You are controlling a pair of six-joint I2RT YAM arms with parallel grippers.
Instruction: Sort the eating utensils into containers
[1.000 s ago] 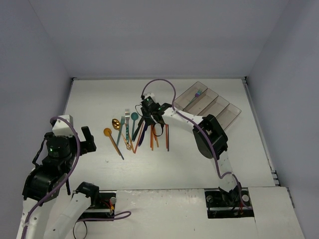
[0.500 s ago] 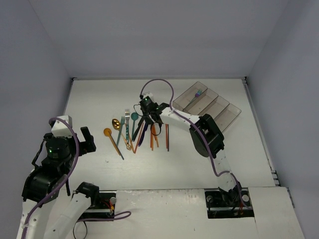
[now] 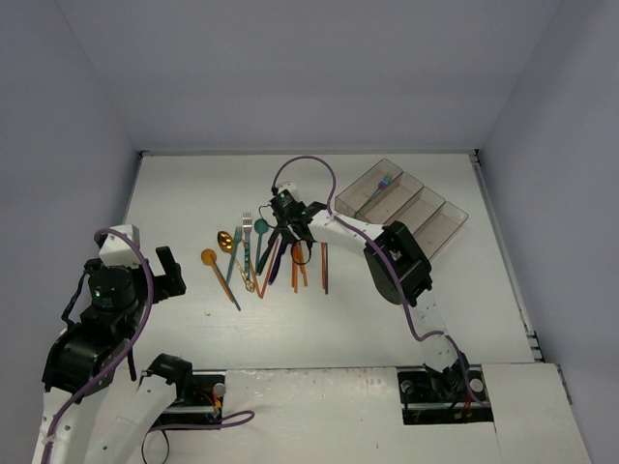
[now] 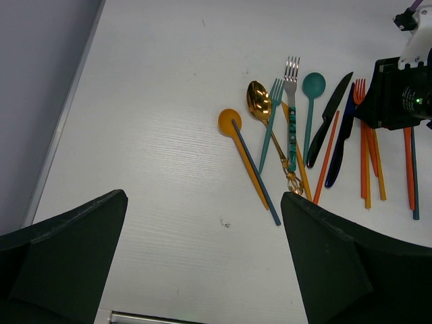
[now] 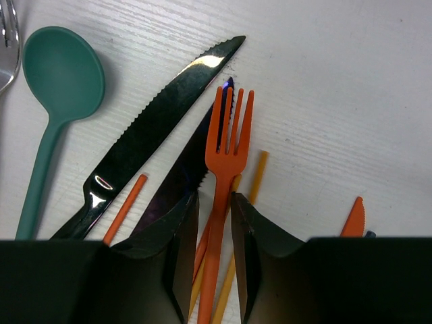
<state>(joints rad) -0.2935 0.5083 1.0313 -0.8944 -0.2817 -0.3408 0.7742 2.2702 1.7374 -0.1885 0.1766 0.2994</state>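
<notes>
My right tool [image 5: 214, 202] is closing around the orange fork's handle on the bench [image 5: 324, 81]. My left tool [image 4: 204, 201] gapes wide, empty.

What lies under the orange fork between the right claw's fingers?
A dark navy knife lies under the orange fork, its tip peeking past the tines. A yellow handle appears to run beneath too. The right claw covers everything lower down.

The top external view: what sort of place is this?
Probably a robotics lab test cell: a white table enclosed by plain grey walls, two robot arms bolted at its near edge, and plastic utensils laid out near clear bins.
</notes>
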